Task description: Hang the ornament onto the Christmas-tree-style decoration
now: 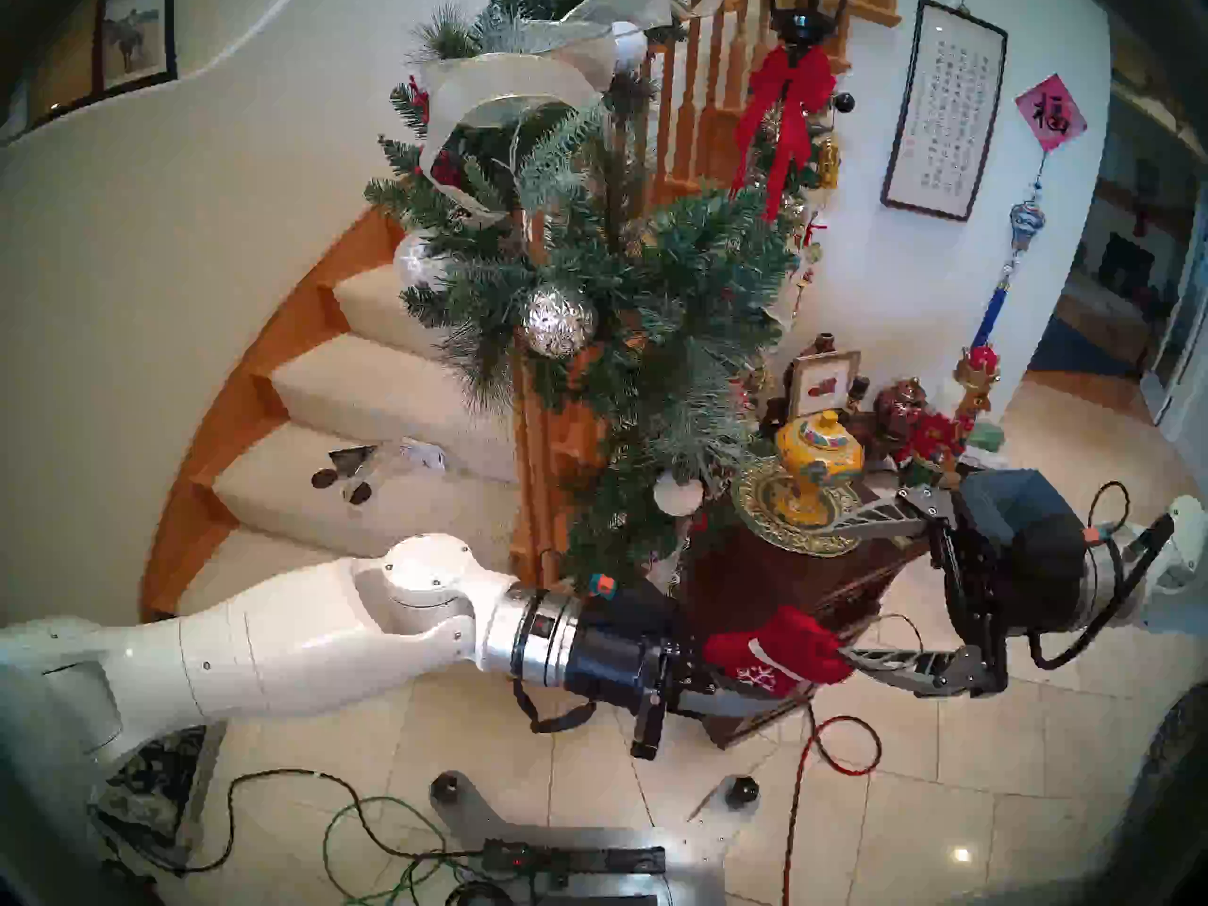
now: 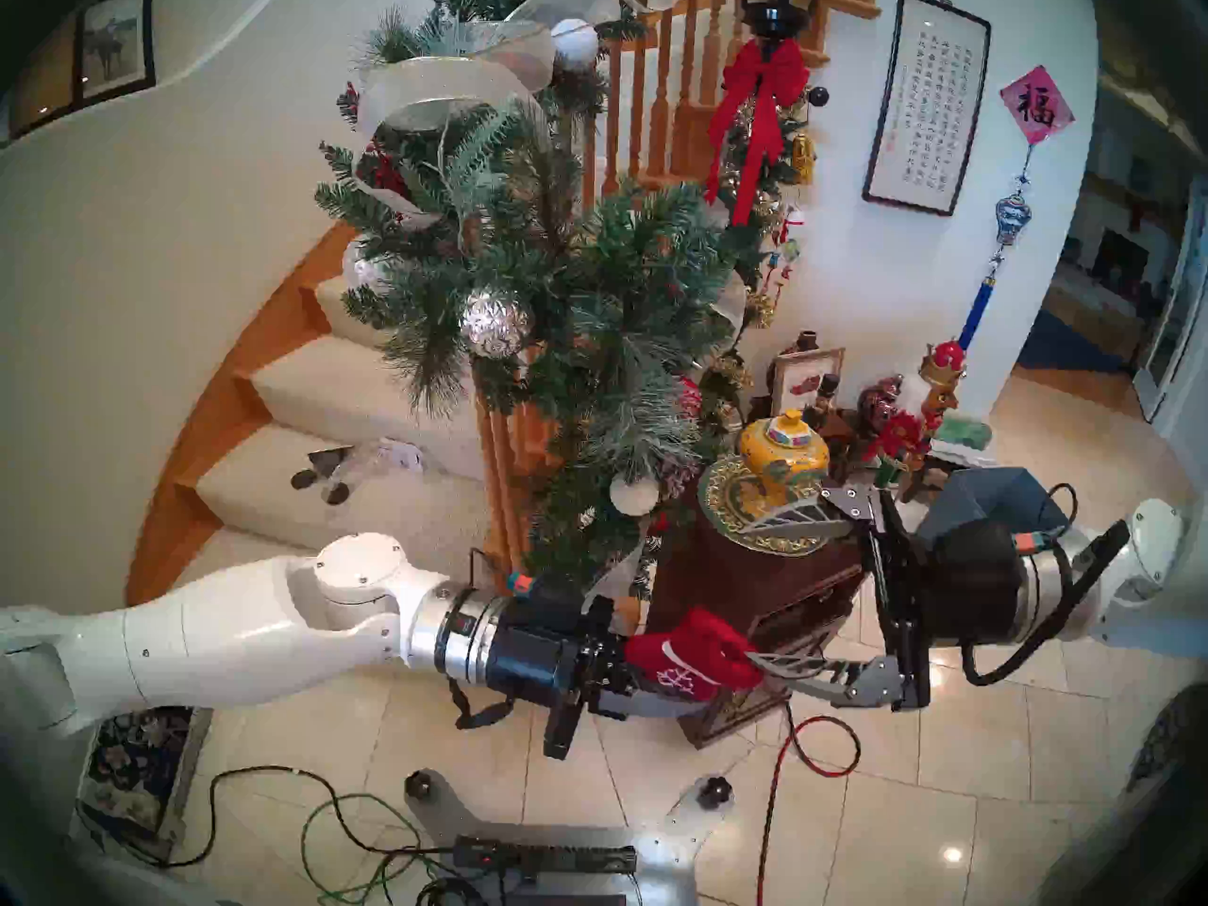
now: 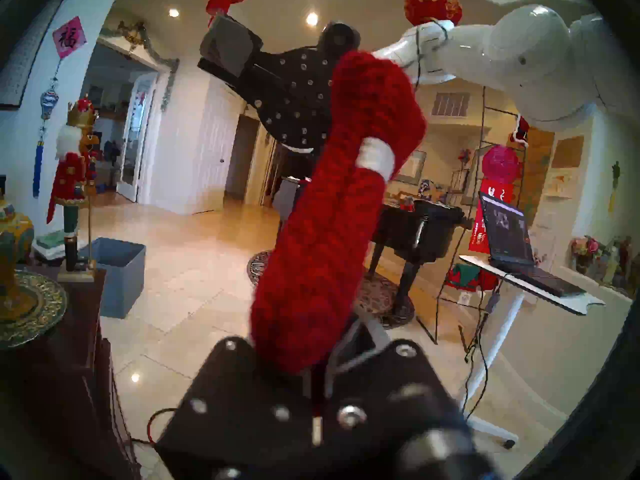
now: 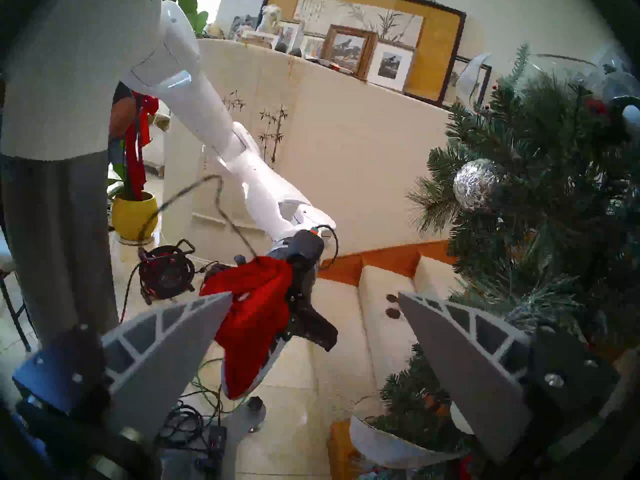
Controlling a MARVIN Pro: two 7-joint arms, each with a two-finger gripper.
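Observation:
The ornament point(image 1: 778, 650) point(image 2: 693, 653) is a red knitted mitten with a white snowflake and stripe. My left gripper point(image 1: 732, 676) point(image 3: 311, 382) is shut on its lower end, low in front of the wooden side table. In the left wrist view the mitten point(image 3: 329, 209) sticks up from the jaws. My right gripper point(image 1: 843, 591) point(image 4: 315, 295) faces it, wide open. One fingertip point(image 4: 221, 302) meets the mitten's point(image 4: 256, 316) far end and the other stands by the brass plate. The Christmas-tree-style decoration point(image 1: 654, 283) point(image 2: 608, 283) point(image 4: 536, 198) hangs bushy on the banister above and behind both grippers.
A yellow jar point(image 1: 817, 453) on a brass plate point(image 1: 758, 512) and figurines crowd the dark side table under the right arm. Silver ball point(image 1: 555, 323) and white ball point(image 1: 676, 493) hang in the greenery. Carpeted stairs point(image 1: 366, 440) lie left; cables point(image 1: 823, 754) cross the tiled floor.

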